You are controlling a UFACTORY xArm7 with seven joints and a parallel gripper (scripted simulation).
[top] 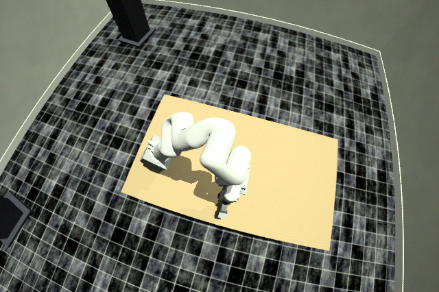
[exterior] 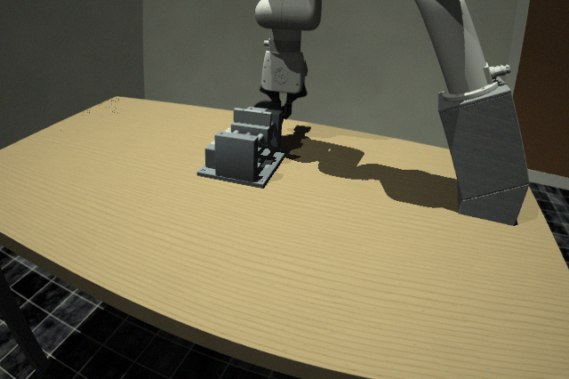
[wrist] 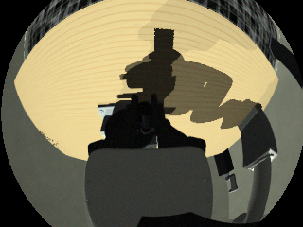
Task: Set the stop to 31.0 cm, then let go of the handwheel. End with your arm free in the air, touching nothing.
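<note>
The grey stop fixture [top: 243, 190] [exterior: 236, 156] [wrist: 106, 111] stands on the table, with end blocks, rods and a stepped middle block [exterior: 250, 129] across the rods. Which block is the stop, and its setting in cm, cannot be read. The dark handwheel [exterior: 262, 104] [wrist: 116, 125] is at the fixture's far end, mostly hidden and in shadow. My gripper [exterior: 283, 112] [wrist: 144, 102] points down beside the fixture's far end. Its fingers are nearly together and appear shut on the handwheel's handle, a dark upright piece between them in the wrist view. The top view mostly hides this contact behind the arm.
The wooden table [top: 290, 175] [exterior: 276, 250] [wrist: 71, 71] carries the fixture and the arm's base [top: 154, 161] [exterior: 492, 158]. The arm arches from its base over to the fixture and casts a shadow on the table. A black pillar [top: 123, 5] stands on the floor beyond the table.
</note>
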